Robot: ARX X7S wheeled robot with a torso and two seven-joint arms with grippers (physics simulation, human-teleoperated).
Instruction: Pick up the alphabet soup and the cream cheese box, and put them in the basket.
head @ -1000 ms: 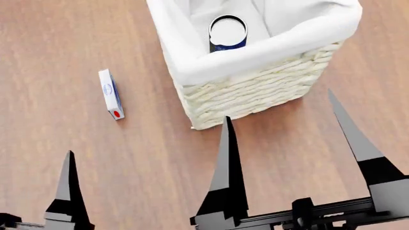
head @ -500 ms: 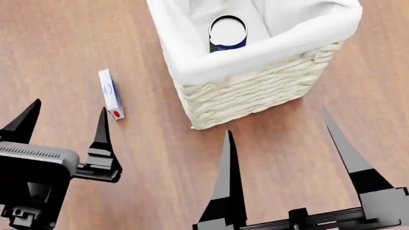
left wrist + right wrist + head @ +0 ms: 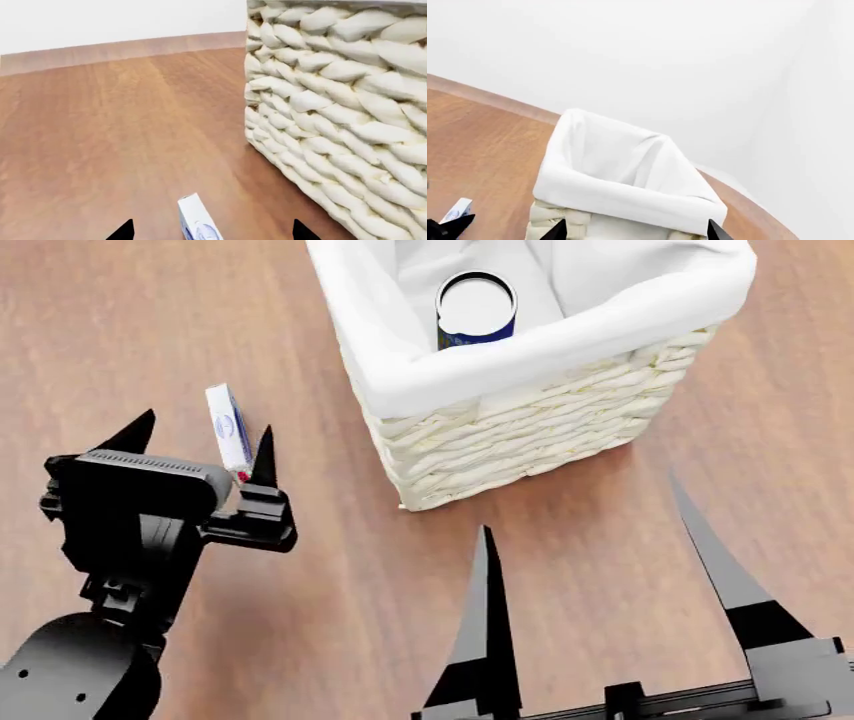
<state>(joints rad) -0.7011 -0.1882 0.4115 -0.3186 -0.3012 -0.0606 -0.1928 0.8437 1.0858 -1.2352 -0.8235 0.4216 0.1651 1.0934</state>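
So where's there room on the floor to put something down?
Bare wood lies left of the cream cheese box and right of the basket. It's tighter between them, where the left gripper straddles the box.

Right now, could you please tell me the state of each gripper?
Left gripper: open, jaws either side of the cream cheese box, not gripping it.
Right gripper: open, holding nothing.

- The left gripper (image 3: 200,445) was rendered matte black, with short pointed fingers on a ribbed rectangular block.
- A rounded black wrist link was seen beneath it.
- The right gripper (image 3: 587,560) was shown with long tapered fingers, grey above and black below, on a crossbar.
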